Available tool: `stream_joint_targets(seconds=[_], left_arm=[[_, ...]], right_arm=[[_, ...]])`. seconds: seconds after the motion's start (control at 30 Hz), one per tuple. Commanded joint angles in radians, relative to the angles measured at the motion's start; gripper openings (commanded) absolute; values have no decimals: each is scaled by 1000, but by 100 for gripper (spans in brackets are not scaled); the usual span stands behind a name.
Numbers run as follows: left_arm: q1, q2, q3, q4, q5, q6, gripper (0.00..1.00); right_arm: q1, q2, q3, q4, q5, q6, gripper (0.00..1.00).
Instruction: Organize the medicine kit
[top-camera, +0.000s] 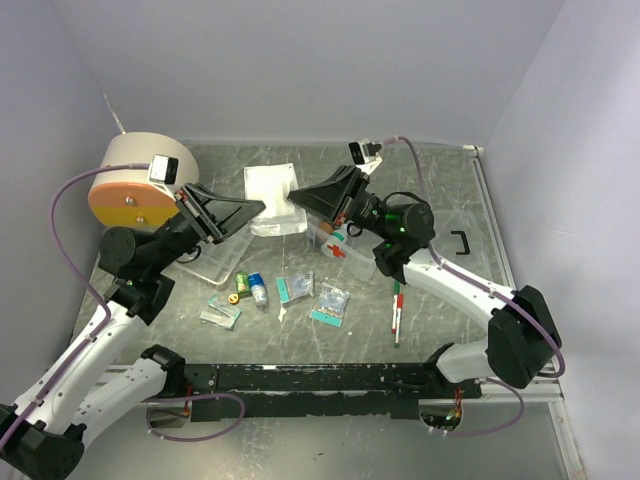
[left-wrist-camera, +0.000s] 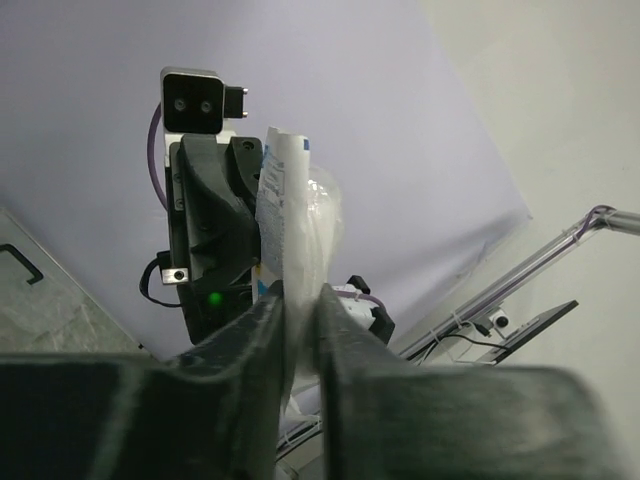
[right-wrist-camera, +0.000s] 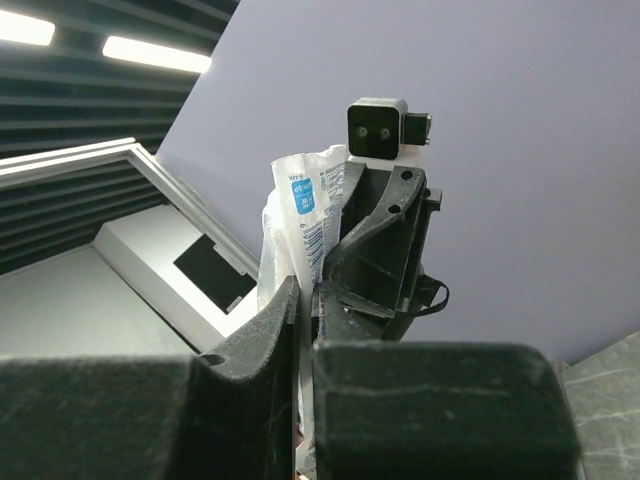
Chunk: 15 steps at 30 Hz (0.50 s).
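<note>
A white sealed packet (top-camera: 272, 195) with blue print hangs in the air between both arms, above the back middle of the table. My left gripper (top-camera: 256, 209) is shut on its left edge. In the left wrist view the packet (left-wrist-camera: 292, 200) rises from between the jaws of the left gripper (left-wrist-camera: 300, 302). My right gripper (top-camera: 298, 200) is shut on the packet's right edge. The right wrist view shows the packet (right-wrist-camera: 300, 205) pinched in the right gripper (right-wrist-camera: 306, 292). The medicine kit (top-camera: 336, 246), a clear box with a red cross, lies under the right arm and is partly hidden.
A beige-and-orange drum (top-camera: 135, 185) stands at the back left. A clear tray (top-camera: 208, 266) lies under the left arm. Small vials (top-camera: 250, 287), teal packets (top-camera: 312, 296) and a pen-like stick (top-camera: 397, 310) are scattered in front. A black handle (top-camera: 460, 243) lies at the right.
</note>
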Motion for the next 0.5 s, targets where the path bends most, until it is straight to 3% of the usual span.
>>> stream_joint_targets(seconds=[0.0, 0.07, 0.17, 0.33, 0.47], left_arm=[[5, -7, 6, 20, 15, 27, 20], [4, -13, 11, -26, 6, 58, 8], [5, -31, 19, -90, -19, 104, 7], [5, -47, 69, -281, -64, 217, 7], [5, -29, 121, -403, -97, 302, 7]], right_arm=[[-2, -1, 13, 22, 1, -1, 4], [-2, -9, 6, -20, 5, -15, 18], [-2, -41, -18, -106, 29, -67, 37], [-2, -117, -98, -126, 64, -163, 54], [-5, -191, -136, -310, 132, -254, 64]])
